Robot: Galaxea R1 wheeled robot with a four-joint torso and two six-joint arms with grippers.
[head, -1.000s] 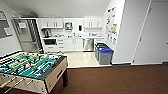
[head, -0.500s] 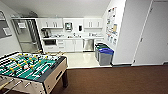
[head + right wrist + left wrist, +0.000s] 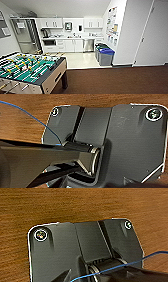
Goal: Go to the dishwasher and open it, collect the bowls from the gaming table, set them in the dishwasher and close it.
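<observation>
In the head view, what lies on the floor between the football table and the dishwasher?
Brown carpet, then pale kitchen floor, lies between the football table and the dishwasher.

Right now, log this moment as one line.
place: brown floor facing kitchenette | dishwasher: shut, far ahead under counter | football table: near left | bins: right of tiled floor | bowls: none seen
</observation>
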